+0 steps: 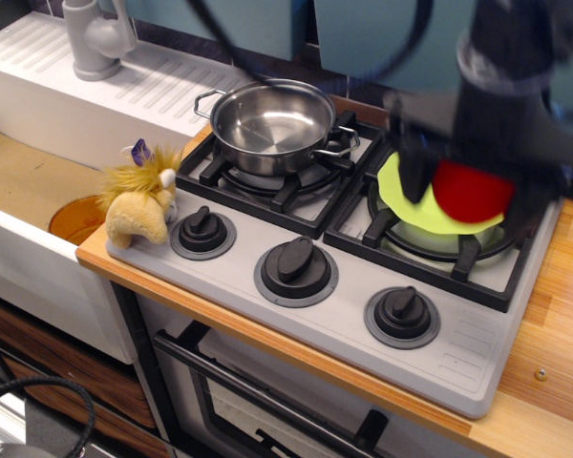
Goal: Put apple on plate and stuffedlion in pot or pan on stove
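My gripper [471,183] is motion-blurred over the right burner. Its dark fingers [413,172] are shut on the glossy red apple [474,197]. The apple hangs just over the lime-green plate [406,205], which lies on the right burner grate; I cannot tell whether they touch. The tan stuffedlion [141,205] with its golden mane and purple tuft lies at the left edge of the grey stove [349,320], beside the left knob. The empty steel pot [270,122] stands on the back-left burner.
Three black knobs [296,269] line the stove front. A round orange disc [74,219] lies in the sink at left, below a grey faucet [95,40]. Wooden counter [554,315] lies to the right. An oven door [267,401] sits below.
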